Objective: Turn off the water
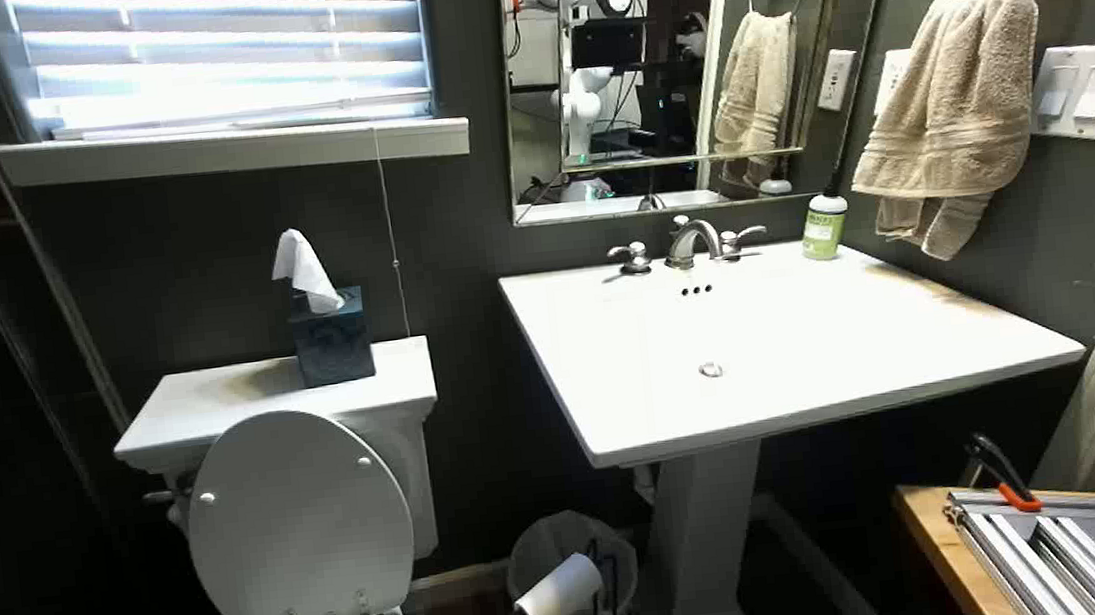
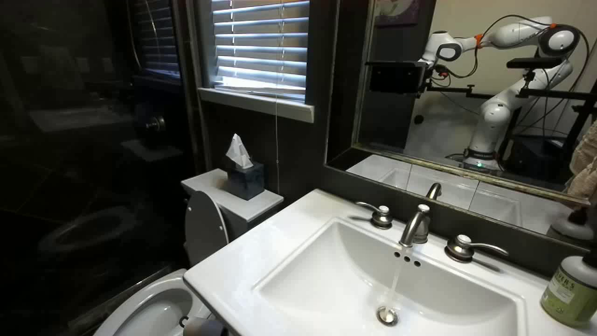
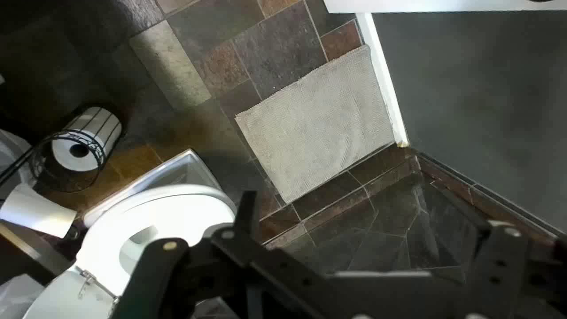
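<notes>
In an exterior view the water (image 2: pixel 395 280) is running, so the task is not done. As far as the pictures show, all of it is left: reaching the faucet (image 2: pixel 419 228), working it to cut the flow, then seeing the water stop. The claw (image 3: pixel 356 215) stands wide apart, its 2 fingers (image 3: pixel 247 212) well separated, and has hold of nothing. The wrist view takes in the toilet (image 3: pixel 181 208) and a floor mat (image 3: pixel 323 119) but no faucet, so I judge the reach lies ahead.

The faucet sits along the back of the sink (image 2: pixel 275 233) and shows in both exterior views. It is grey metal with a soft sheen: 1 arched spout (image 2: pixel 410 231) between the toilet-side handle (image 2: pixel 381 218) and the soap-side handle (image 2: pixel 461 247), nearer the soap bottle (image 2: pixel 570 294). Both curve out away from the spout; I cannot tell from their angles which of the 2 feeds the flow, or whether both do. The water falls thin and clear in front of 3 overflow holes (image 2: pixel 406 259) to the drain (image 2: pixel 387 317).
</notes>
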You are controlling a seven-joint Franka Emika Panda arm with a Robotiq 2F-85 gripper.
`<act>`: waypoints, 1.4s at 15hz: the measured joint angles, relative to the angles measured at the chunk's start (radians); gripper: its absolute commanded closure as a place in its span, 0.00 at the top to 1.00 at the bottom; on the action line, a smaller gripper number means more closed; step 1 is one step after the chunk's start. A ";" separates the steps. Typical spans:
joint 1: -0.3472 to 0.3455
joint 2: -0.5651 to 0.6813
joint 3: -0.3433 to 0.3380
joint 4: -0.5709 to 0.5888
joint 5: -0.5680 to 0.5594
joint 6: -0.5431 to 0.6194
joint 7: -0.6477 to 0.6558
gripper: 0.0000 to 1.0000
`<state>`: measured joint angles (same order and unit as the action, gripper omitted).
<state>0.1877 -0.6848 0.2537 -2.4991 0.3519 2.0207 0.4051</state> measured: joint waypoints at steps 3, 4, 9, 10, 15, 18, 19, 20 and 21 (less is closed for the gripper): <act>0.000 0.000 0.000 0.000 0.000 0.000 0.000 1.00; 0.000 0.000 0.000 0.000 0.000 0.000 0.000 1.00; 0.000 0.000 0.000 0.000 0.000 0.000 0.000 1.00; 0.000 0.000 0.000 0.000 0.000 0.000 0.000 1.00; -0.013 0.001 0.001 0.000 -0.005 0.024 0.005 1.00; -0.084 0.011 0.000 0.000 -0.032 0.120 0.039 1.00; -0.116 0.016 -0.002 0.000 -0.051 0.152 0.054 1.00; -0.149 0.021 -0.003 0.001 -0.073 0.183 0.072 1.00; -0.182 0.026 -0.004 0.001 -0.100 0.214 0.089 1.00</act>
<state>0.0053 -0.6586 0.2498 -2.4984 0.2521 2.2349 0.4944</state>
